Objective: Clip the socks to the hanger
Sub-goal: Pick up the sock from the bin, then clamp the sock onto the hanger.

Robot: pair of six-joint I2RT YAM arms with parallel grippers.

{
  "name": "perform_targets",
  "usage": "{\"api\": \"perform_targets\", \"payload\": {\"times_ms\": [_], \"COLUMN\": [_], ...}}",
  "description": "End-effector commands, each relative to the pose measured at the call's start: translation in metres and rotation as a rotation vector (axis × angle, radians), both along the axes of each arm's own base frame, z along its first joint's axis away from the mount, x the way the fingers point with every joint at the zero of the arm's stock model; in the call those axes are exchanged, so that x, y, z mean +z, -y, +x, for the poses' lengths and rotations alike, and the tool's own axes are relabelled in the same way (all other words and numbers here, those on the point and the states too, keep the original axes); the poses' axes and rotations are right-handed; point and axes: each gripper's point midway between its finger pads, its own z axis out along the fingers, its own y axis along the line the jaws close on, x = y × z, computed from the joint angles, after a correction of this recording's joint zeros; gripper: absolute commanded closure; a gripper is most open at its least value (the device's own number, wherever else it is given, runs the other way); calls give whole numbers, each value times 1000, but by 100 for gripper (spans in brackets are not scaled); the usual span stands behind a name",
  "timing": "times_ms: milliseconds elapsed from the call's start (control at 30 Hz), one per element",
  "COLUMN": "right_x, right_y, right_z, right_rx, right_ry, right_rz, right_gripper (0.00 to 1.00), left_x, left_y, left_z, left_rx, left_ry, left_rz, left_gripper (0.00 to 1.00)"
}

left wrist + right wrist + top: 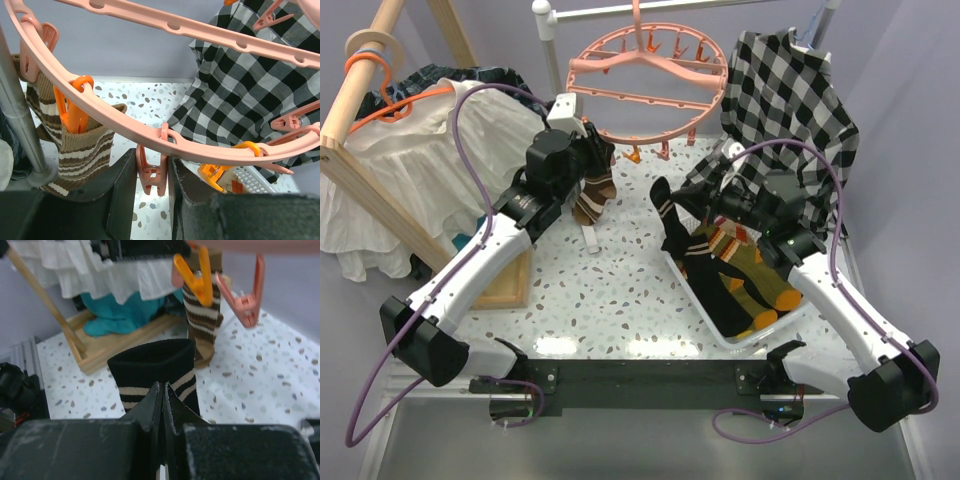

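The salmon-pink hanger hangs at the back centre, its ring crossing the left wrist view. My left gripper is shut on a pink clip that dangles from the ring, one finger pressing each side. To its left a brown striped sock hangs from an orange clip. My right gripper is shut on a black sock with cream stripes, held up above the table. Several more socks lie in the white basket.
A black-and-white checked shirt hangs at the back right, close behind the ring. A white blouse on an orange coat hanger hangs from a wooden rack at the left. A metal pole stands beside the clipped sock.
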Motion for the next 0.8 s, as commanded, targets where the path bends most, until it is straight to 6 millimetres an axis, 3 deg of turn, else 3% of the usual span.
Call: {"api": "perform_targets", "payload": {"times_ms": [0, 167, 433, 767], "right_x": [65, 79, 71, 60], "right_y": [-19, -31, -55, -76], "right_z": [-5, -4, -2, 22], "right_rx": [112, 182, 241, 217], "right_ry": [134, 162, 136, 112], "right_rz": [139, 192, 215, 236], "right_gripper": [100, 100, 100, 100], "left_x": [46, 53, 65, 64], "left_y": [1, 2, 0, 2], "left_z": [-8, -10, -14, -15], "left_rx": [-17, -26, -24, -33], "left_ry": [86, 95, 115, 107], "left_rz": [-78, -93, -115, -130], "left_gripper": [100, 100, 100, 100]}}
